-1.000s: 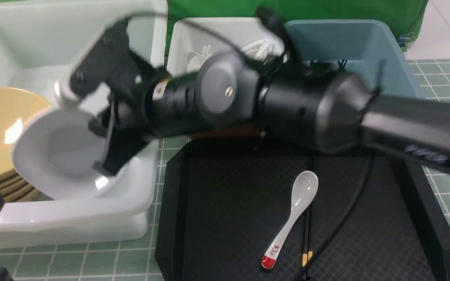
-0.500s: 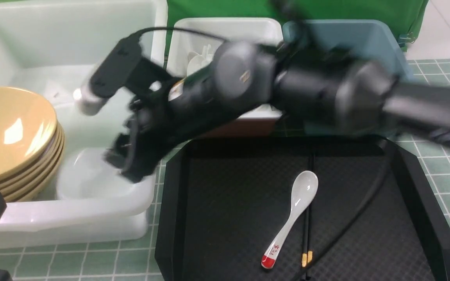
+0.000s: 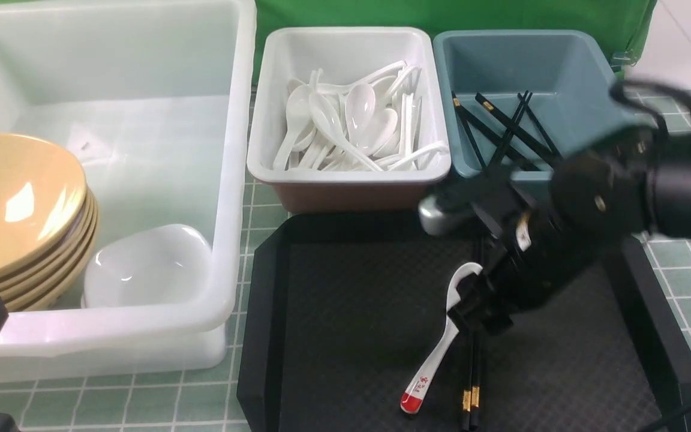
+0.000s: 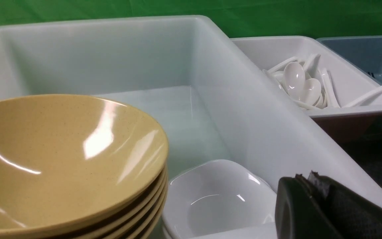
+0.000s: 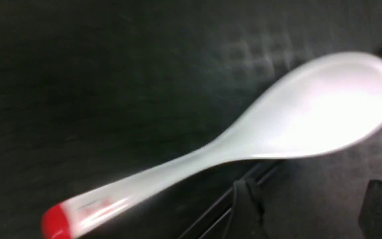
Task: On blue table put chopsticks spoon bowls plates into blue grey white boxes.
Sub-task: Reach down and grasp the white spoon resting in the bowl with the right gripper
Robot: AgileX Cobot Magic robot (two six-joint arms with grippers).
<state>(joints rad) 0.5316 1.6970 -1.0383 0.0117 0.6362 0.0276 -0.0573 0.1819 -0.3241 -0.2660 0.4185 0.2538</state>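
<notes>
Several tan bowls [image 3: 18,204] sit stacked in the large white tub [image 3: 234,150], and a white plate [image 3: 147,267] lies beside them. The red-tipped spoon [image 3: 432,369] and a pair of black chopsticks [image 3: 470,384] lie on the black tray [image 3: 333,336]. My right gripper [image 3: 477,306] hangs open just over the spoon's bowl end. In the right wrist view the spoon [image 5: 277,132] lies past the spread fingers, which hold nothing. My left gripper [image 4: 307,179] is shut and empty near the tub's front corner, beside the tan bowls.
The smaller white bin [image 3: 345,174] holds several plain white spoons. Several more chopsticks [image 3: 501,129] lie in the blue-grey bin [image 3: 585,66]. All boxes and the tray stand on the blue tiled table [image 3: 141,402]. A green backdrop hangs behind.
My right gripper let the white plate go into the large tub, opened, and swung right. It now hangs over the spoon on the tray. The left arm stayed put.
</notes>
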